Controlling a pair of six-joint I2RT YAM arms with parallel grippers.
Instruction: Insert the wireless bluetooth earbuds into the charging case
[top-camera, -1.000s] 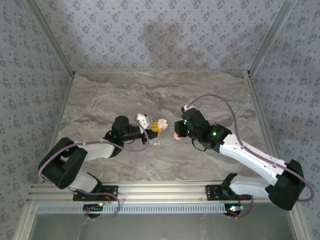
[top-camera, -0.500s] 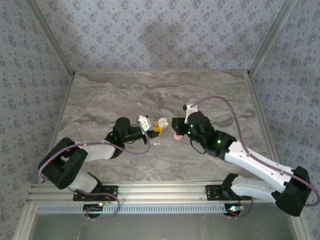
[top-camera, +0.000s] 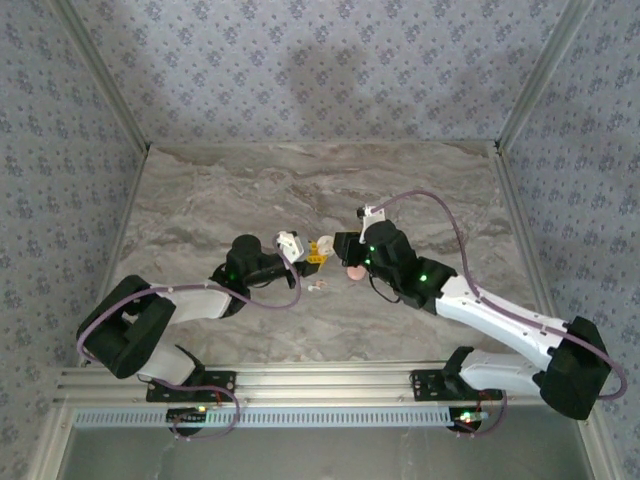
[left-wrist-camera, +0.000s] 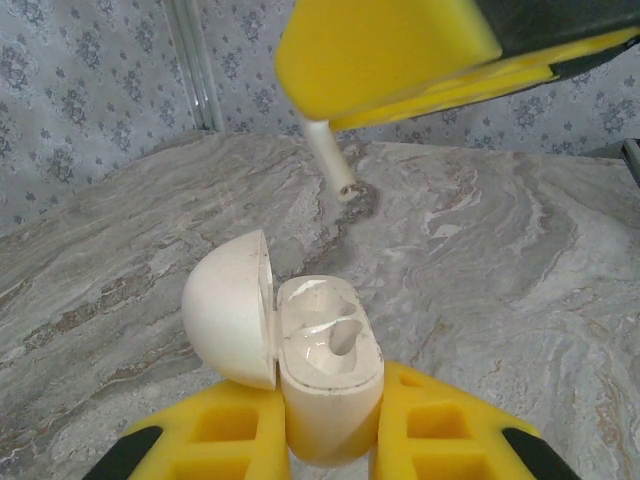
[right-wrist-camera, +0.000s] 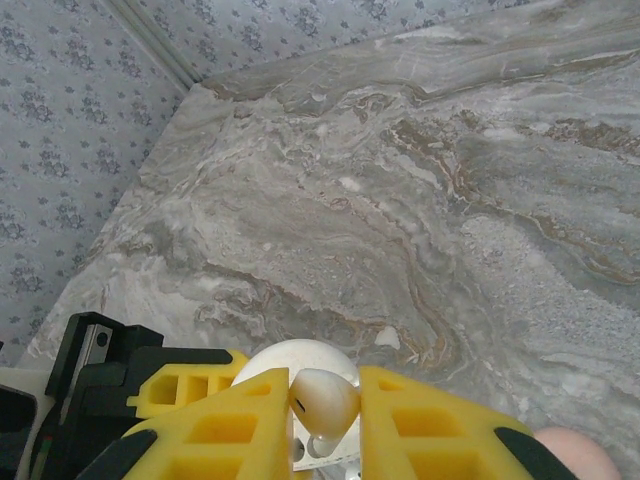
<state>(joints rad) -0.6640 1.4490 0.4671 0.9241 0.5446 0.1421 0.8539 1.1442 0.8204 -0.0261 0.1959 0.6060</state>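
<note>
The white charging case stands upright with its lid swung open to the left. My left gripper is shut on the case's body. One slot of the case shows as a dark hollow. My right gripper is shut on a white earbud, higher than the case and close to it. In the left wrist view that earbud's stem hangs down from the right gripper's yellow fingers, a little beyond the case. From above, the left gripper and the right gripper meet at the case. Another earbud lies on the table nearby.
A small pink object lies on the marble table just under the right wrist, and also shows as a pink object at the bottom right of the right wrist view. Patterned walls close in the table at the back and sides.
My right arm has moved left with the earbud, a little up and closer to the open case. The left gripper has barely shifted and keeps hold of the case.
</note>
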